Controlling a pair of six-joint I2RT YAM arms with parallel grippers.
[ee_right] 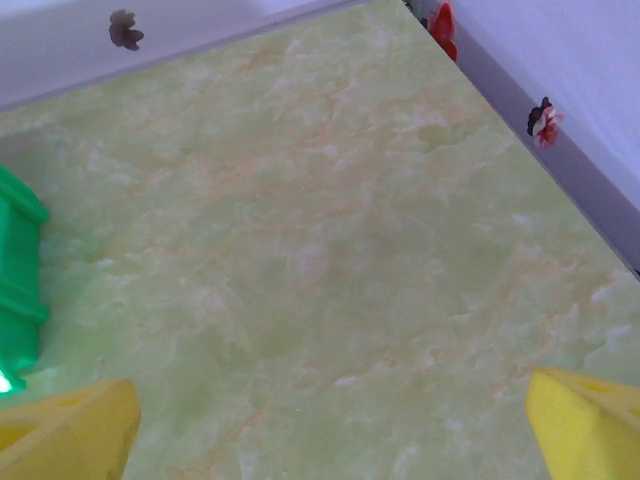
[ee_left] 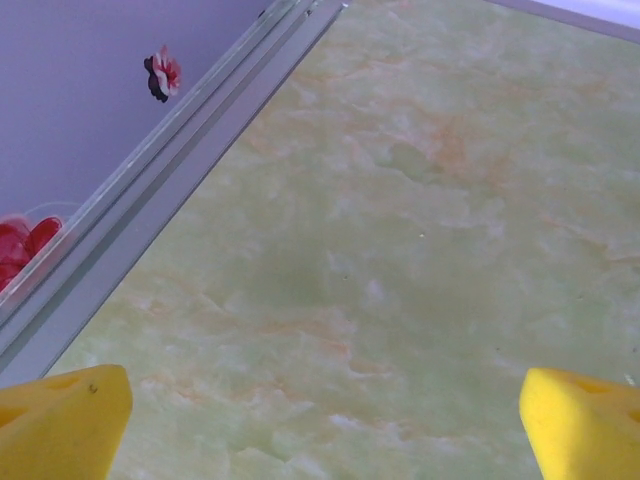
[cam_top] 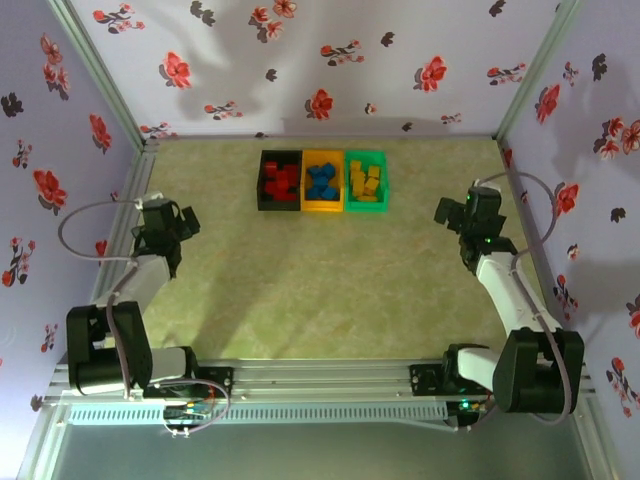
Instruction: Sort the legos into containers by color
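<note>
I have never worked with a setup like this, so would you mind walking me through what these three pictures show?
The overhead picture looks down on a table with two robot arms bolted at its near edge. The left gripper and the right gripper both hang open over bare table, holding nothing. At the far side stand three bins in a row: a black bin with red bricks, an orange bin with blue bricks, and a green bin with yellow bricks. The other two pictures come from cameras on each wrist; the yellow shapes at their bottom corners are the fingertips of the jaws.
</note>
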